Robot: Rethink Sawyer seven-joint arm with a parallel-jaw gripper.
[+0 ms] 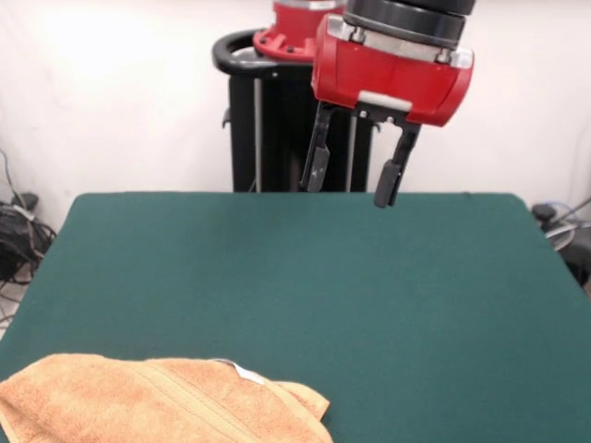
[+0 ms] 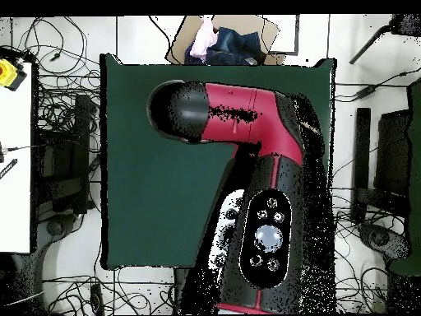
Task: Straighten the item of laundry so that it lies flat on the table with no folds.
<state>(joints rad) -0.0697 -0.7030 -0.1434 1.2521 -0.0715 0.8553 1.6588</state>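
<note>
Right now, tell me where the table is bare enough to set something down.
In the front view, most of the table is bare: the whole stretch between the open gripper hanging over the far edge and the towel. Only the camera-side corner at picture left is taken, by the towel, bunched with folds.

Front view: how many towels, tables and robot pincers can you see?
Towel: 1, orange-tan, rumpled at the table's near edge
Table: 1, dark green
Pincer: 1, open, hanging above the table's far edge
Total: 3
</note>
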